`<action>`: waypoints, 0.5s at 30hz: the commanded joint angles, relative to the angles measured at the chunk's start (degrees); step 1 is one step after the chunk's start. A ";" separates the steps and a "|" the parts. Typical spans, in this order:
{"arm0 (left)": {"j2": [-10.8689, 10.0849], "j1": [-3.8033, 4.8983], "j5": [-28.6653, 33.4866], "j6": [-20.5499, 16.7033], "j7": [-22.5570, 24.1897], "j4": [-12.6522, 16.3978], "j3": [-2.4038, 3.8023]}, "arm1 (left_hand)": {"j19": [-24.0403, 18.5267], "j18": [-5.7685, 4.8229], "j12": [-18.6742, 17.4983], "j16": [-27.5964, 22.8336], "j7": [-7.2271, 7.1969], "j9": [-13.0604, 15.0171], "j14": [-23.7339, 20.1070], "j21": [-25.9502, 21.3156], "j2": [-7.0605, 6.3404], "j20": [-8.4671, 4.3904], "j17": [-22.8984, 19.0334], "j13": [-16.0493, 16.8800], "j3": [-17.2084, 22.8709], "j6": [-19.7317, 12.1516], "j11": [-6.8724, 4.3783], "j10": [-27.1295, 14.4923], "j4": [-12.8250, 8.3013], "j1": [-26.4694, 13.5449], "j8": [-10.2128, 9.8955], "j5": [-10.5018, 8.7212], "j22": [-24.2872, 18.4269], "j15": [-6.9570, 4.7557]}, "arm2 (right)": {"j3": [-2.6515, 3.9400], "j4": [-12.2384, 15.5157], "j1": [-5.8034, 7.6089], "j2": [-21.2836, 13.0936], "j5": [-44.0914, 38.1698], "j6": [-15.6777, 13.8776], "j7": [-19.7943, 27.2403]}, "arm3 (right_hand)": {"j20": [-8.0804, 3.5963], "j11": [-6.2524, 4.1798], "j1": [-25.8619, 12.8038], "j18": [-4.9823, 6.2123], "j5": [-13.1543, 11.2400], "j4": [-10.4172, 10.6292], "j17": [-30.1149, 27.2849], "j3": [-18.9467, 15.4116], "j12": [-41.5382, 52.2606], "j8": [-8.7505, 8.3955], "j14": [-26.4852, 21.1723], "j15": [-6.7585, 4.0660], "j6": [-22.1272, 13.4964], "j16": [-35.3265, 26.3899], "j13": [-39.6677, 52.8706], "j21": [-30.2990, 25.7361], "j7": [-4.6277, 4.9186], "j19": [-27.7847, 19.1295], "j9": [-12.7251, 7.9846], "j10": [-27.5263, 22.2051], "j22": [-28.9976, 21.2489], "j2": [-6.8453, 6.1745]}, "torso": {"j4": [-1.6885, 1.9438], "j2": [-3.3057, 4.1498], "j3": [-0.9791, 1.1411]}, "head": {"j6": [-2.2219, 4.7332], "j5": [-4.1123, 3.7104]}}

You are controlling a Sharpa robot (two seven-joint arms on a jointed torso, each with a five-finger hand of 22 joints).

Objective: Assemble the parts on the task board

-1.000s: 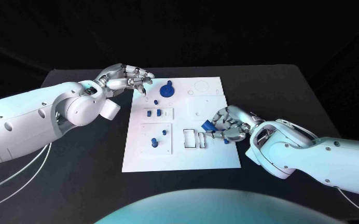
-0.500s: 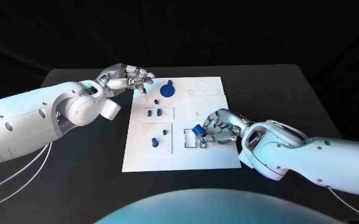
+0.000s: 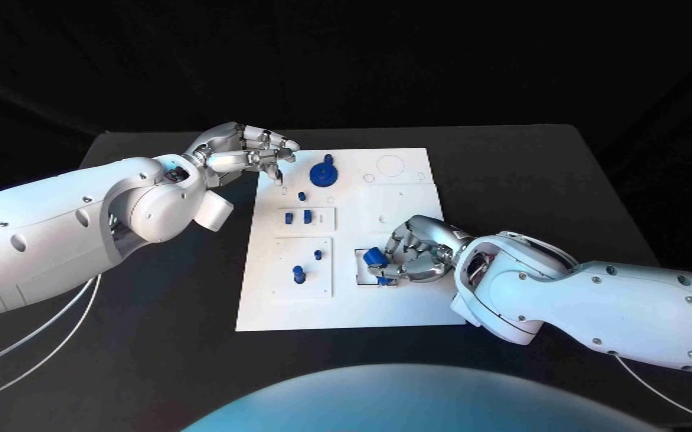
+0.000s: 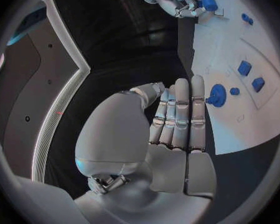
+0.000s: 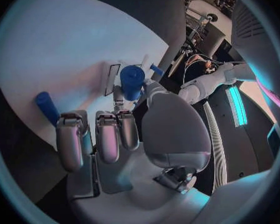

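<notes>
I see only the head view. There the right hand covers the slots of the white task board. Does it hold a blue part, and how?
Observer: Yes. In the right wrist view the right hand pinches a small blue cylindrical part between the thumb and a finger.
Operator: And the left hand, does it hold anything?
Observer: No. The left wrist view shows the left hand with straight fingers lying side by side and nothing in them.

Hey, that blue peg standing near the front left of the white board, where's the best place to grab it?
Pinch the blue peg near its top, coming down from above. It seems to stand upright in the task board, so only its upper part is free, with open space all around.
</notes>
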 commanded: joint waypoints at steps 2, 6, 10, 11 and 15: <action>0.07 0.01 0.06 0.84 0.23 0.18 0.03 | -0.17 0.78 -0.08 -0.09 0.05 0.05 0.19 -0.19 0.08 0.28 0.05 -0.06 -0.02 -0.53 -0.03 -0.40 0.20 -0.62 -0.26 0.33 -0.10 0.06 | 0.03 -0.29 0.00 0.49 -0.03 -0.36 -2.08 | -0.37 -0.12 -2.58 -0.35 -0.40 -0.04 12.58 -0.55 -0.32 0.64 5.42 -0.26 2.81 0.07 7.87 -0.22 -3.25 5.48 0.18 1.55 14.39 -0.28 | 0.01 0.02 0.02 | 0.00 0.05; 0.06 0.01 0.06 0.83 0.21 0.17 0.03 | -0.17 0.78 -0.08 -0.09 0.05 0.05 0.19 -0.19 0.08 0.28 0.05 -0.06 -0.02 -0.53 -0.03 -0.40 0.20 -0.62 -0.26 0.33 -0.10 0.06 | 0.05 -0.47 0.00 0.86 -0.26 -1.12 -2.34 | -0.41 -0.18 -3.29 -0.34 -0.41 -0.01 12.58 -0.85 -0.25 0.87 5.42 -0.30 2.91 0.07 8.00 -0.26 -3.33 5.48 0.29 1.62 14.38 -0.15 | -0.01 0.04 0.05 | 0.00 0.13; 0.06 0.01 0.06 0.82 0.19 0.16 0.03 | -0.17 0.78 -0.08 -0.09 0.05 0.05 0.19 -0.19 0.08 0.28 0.05 -0.06 -0.02 -0.53 -0.03 -0.40 0.20 -0.62 -0.26 0.33 -0.10 0.06 | 0.08 -0.67 0.00 1.37 -0.86 -1.66 -2.61 | -0.41 -0.18 -3.29 -0.34 -0.41 -0.01 12.58 -0.85 -0.25 0.87 5.42 -0.30 2.91 0.07 8.00 -0.26 -3.33 5.48 0.29 1.62 14.38 -0.15 | 0.00 0.05 0.02 | 0.00 0.11; 0.06 0.01 0.06 0.82 0.18 0.16 0.03 | -0.17 0.78 -0.08 -0.09 0.05 0.05 0.19 -0.19 0.08 0.28 0.05 -0.06 -0.02 -0.53 -0.03 -0.40 0.20 -0.62 -0.26 0.33 -0.10 0.06 | 0.08 -0.71 0.01 1.50 -1.00 -1.76 -2.67 | -0.41 -0.18 -3.29 -0.34 -0.41 -0.01 12.58 -0.85 -0.25 0.87 5.42 -0.30 2.91 0.07 8.00 -0.26 -3.33 5.48 0.29 1.62 14.38 -0.15 | -0.01 0.06 0.02 | 0.00 0.14; 0.07 0.01 0.06 0.84 0.16 0.17 0.03 | -0.17 0.78 -0.08 -0.09 0.05 0.05 0.19 -0.19 0.08 0.28 0.05 -0.06 -0.02 -0.53 -0.03 -0.40 0.20 -0.62 -0.26 0.33 -0.10 0.06 | 0.12 -0.84 0.01 1.89 -1.73 -2.18 -2.83 | -0.44 -0.24 -4.14 -0.32 -0.43 0.02 12.52 -1.25 -0.32 1.12 5.40 -0.37 2.97 0.04 7.98 -0.35 -3.41 5.46 0.41 1.61 14.36 -0.06 | -0.01 0.08 0.03 | 0.00 0.23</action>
